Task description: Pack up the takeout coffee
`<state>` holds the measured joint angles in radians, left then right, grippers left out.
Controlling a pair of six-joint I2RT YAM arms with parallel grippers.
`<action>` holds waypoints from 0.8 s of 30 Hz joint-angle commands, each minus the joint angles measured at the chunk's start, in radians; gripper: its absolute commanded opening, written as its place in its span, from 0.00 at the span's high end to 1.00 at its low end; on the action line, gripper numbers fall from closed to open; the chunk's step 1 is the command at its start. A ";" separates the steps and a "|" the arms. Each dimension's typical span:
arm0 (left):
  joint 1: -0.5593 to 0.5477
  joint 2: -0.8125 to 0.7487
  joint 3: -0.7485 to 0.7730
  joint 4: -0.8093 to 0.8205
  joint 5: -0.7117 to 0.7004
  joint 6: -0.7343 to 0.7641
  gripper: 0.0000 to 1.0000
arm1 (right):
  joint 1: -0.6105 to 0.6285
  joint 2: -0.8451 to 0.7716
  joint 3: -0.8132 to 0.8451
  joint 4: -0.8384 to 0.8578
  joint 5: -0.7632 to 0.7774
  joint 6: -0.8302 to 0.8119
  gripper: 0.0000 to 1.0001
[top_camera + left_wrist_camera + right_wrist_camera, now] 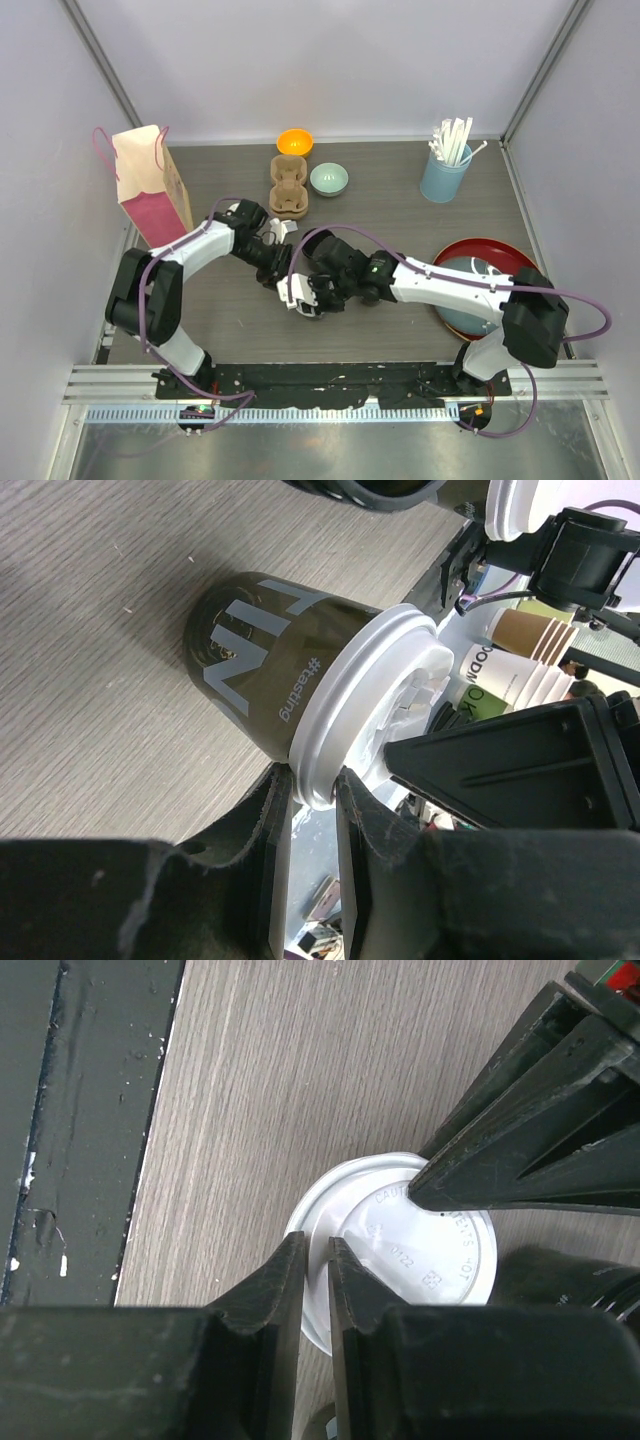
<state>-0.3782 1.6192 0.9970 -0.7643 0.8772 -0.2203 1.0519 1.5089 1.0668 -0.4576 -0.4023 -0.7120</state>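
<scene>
One takeout coffee, a black cup point(250, 650) with a white lid point(370, 700), stands on the wooden table between my two arms. In the left wrist view my left gripper point(312, 780) is shut on the lid's rim. The right wrist view looks down on the lid point(420, 1250). There my right gripper point(317, 1250) pinches the near rim between its narrow jaws, and the left gripper's dark fingers point(520, 1140) hold the far side. From above, the left gripper point(275, 262) and the right gripper point(300, 290) meet at mid-table and hide most of the cup.
A pink and tan paper bag point(150, 185) stands at the back left. A brown cup carrier point(289, 187), an orange bowl point(294, 142) and a pale green bowl point(328, 179) sit behind the arms. A light-blue tumbler of straws point(445, 170) and a red tray point(505, 255) are on the right.
</scene>
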 commanded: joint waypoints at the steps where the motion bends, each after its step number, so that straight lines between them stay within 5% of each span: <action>1: 0.004 0.028 0.012 -0.001 -0.060 0.030 0.75 | -0.001 -0.019 -0.071 0.005 0.034 -0.001 0.78; 4: 0.005 0.034 0.014 0.000 -0.060 0.030 0.75 | -0.003 -0.026 -0.085 0.013 0.023 0.005 0.74; 24: 0.018 0.048 0.022 -0.012 -0.047 0.041 0.75 | -0.001 -0.029 -0.206 0.051 -0.001 0.017 0.98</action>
<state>-0.3653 1.6577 1.0122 -0.7937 0.9131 -0.2176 1.0515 1.4338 0.9287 -0.2836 -0.4149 -0.7006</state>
